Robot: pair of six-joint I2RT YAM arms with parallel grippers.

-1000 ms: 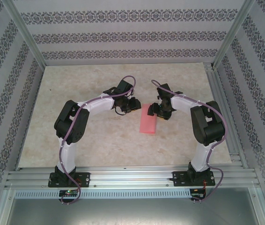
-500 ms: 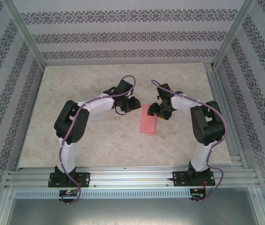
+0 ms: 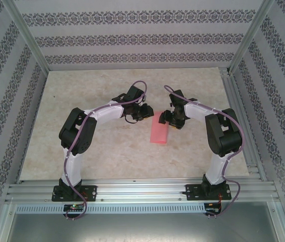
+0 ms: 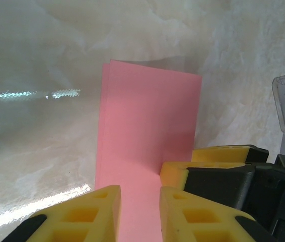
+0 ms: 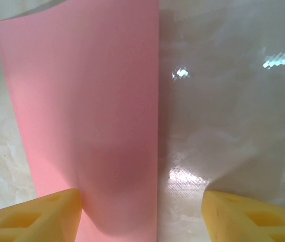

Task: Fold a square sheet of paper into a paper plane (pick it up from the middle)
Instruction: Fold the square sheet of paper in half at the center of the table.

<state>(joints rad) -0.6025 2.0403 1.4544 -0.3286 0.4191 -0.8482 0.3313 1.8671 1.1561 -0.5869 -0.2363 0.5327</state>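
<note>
Left tool (image 4: 140, 195) slightly open, empty, over paper (image 4: 147, 116); right tool (image 5: 141, 197) wide, empty, straddling edge.

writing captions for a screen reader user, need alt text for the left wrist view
A pink sheet of paper, folded double, lies on a pale marbled table. The left gripper has its yellow fingertips slightly apart at the sheet's near end, and the right gripper sits at its right edge.
</note>
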